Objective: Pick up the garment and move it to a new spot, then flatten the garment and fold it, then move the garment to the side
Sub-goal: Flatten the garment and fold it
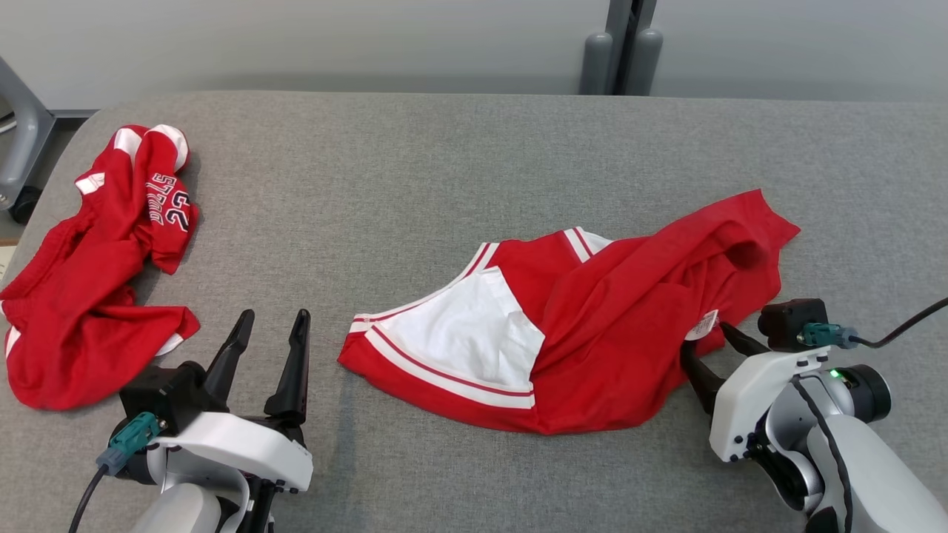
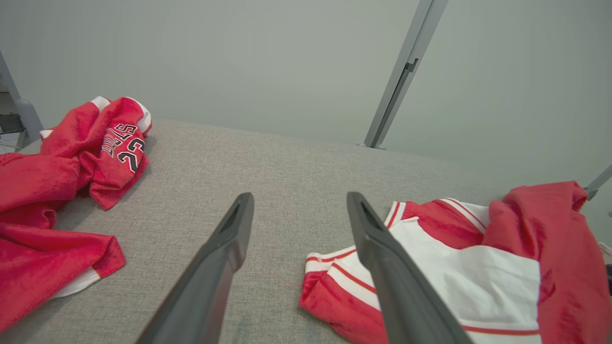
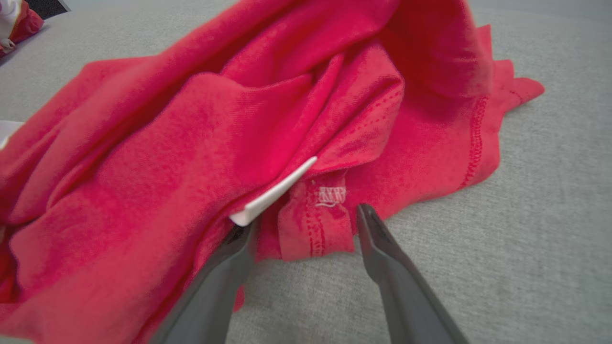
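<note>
Right gripper (image 1: 702, 340) spread around a hem flap of the red-white garment (image 1: 607, 326) mid-table on grey fabric surface (image 1: 444, 170), left gripper (image 1: 274, 317) spread, empty; second red jersey (image 1: 89, 281) far left, grey wall (image 1: 296, 37) behind.

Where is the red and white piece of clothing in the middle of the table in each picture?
Head view: the middle garment lies centre-right, low on the grey table.
Left wrist view: it is in the lower right corner.
Right wrist view: up close, across the left and middle.
Shared landmark: the second red garment, at the left in each.
</note>
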Available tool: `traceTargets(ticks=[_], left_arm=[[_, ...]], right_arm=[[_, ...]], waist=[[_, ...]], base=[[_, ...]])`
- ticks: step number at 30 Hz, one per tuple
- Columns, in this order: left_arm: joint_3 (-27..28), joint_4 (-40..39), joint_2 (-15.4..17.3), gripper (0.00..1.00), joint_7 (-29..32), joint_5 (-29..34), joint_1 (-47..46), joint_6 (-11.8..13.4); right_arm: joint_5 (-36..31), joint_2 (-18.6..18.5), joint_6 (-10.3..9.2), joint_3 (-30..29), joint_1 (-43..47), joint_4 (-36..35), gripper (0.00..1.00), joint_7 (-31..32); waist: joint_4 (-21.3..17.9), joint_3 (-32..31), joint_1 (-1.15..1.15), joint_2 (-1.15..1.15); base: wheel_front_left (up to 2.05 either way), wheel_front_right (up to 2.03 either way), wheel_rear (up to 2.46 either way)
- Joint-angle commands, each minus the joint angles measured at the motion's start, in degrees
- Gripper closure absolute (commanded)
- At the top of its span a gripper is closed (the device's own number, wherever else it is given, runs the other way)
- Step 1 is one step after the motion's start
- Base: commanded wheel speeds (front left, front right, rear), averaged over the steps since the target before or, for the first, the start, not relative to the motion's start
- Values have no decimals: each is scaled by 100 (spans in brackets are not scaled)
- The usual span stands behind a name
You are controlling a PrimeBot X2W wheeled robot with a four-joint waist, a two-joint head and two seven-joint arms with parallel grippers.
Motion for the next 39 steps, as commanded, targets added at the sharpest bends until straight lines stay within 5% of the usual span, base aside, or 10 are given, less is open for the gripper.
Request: traceTargets(ticks=[1, 6, 8, 9, 16, 22, 30, 39], left_arm=[[5, 22, 18, 0, -26, -11, -106, -21], [-3, 30, 43, 0, -21, -18, -114, -16], [2, 26, 62, 0, -12, -20, -117, -4], [7, 23, 68, 0, -11, -23, -112, 9], [23, 21, 61, 0, -38, -60, 70, 94], [29, 10, 56, 0, -50, -93, 186, 133], [11, -72, 89, 0, -24, -89, 278, 203], [-16, -90, 104, 0, -2, -107, 247, 220]], right_arm=[[21, -23, -1, 4, -105, 95, 0, -80], [-63, -25, -1, 15, -238, 393, 0, -214], [-129, -7, -1, -21, -297, 532, 79, -299], [-171, -8, -1, -57, -318, 594, 100, -343], [-416, 15, -1, -332, -121, 611, 100, -575], [-508, -82, -1, -579, 439, -173, 100, -415], [-36, -898, -1, -634, 1717, -2177, 100, 916], [355, -1160, -1, -1086, 2704, -2756, 100, 2014]], waist=[[32, 3, 0, 0], [73, 9, 0, 0], [79, 2, 0, 0], [75, -5, 0, 0], [-79, -157, 0, 0], [-345, -374, 0, 0], [-718, -496, 0, 0], [-802, -485, 0, 0]], base=[[0, 0, 0], [0, 0, 0], [0, 0, 0], [0, 0, 0], [0, 0, 0], [0, 0, 0], [0, 0, 0], [0, 0, 0]])
